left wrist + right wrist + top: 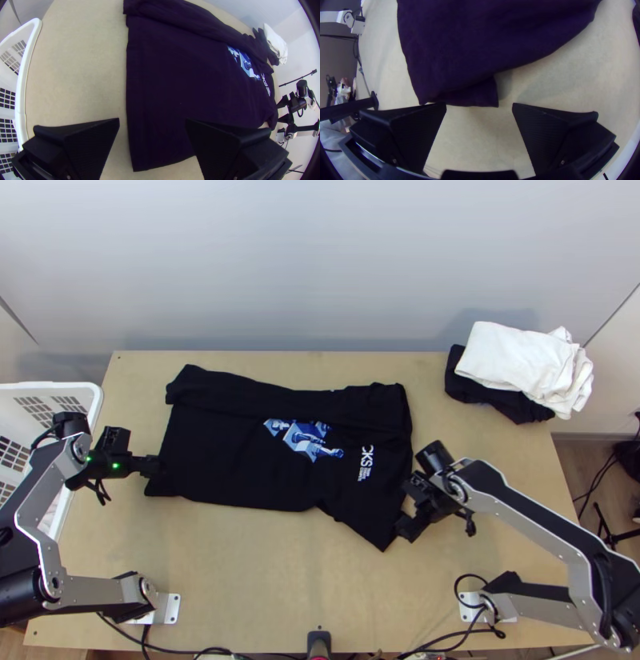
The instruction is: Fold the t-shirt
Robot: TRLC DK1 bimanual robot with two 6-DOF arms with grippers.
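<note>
1. Left arm: from its base at the lower left of the top view, the arm bends outward, then turns inward. The left gripper (154, 466) points mostly down at the surface (264, 580) at the hem end of the t-shirt (232, 456).
2. Left gripper state: parted, grasping nothing. In the left wrist view, one finger stands beside the hem edge and the other at the near edge of the cloth.
3. Right arm: from its base at the lower right, the arm bends outward, then extends inward and down. The right gripper (405, 508) is at the near sleeve (380, 528).
4. Right gripper state: parted, with no cloth clamped. In the right wrist view, the sleeve's end lies just ahead of the fingers.
5. T-shirt: black, on the middle of the surface, its far side folded over lengthwise. The near side lies mostly flat.
6. Hidden: the folded strip covers part of the blue and white print (308, 440).
7. Hard to make out: black fingers merge with black cloth in the top view; contact cannot be confirmed.
8. Cut off: the white basket (98, 400) at the left edge, and both arms' outer bends.
9. Partly covered: dark cloth (532, 412) beneath white cloth (512, 360), at the far right corner.
</note>
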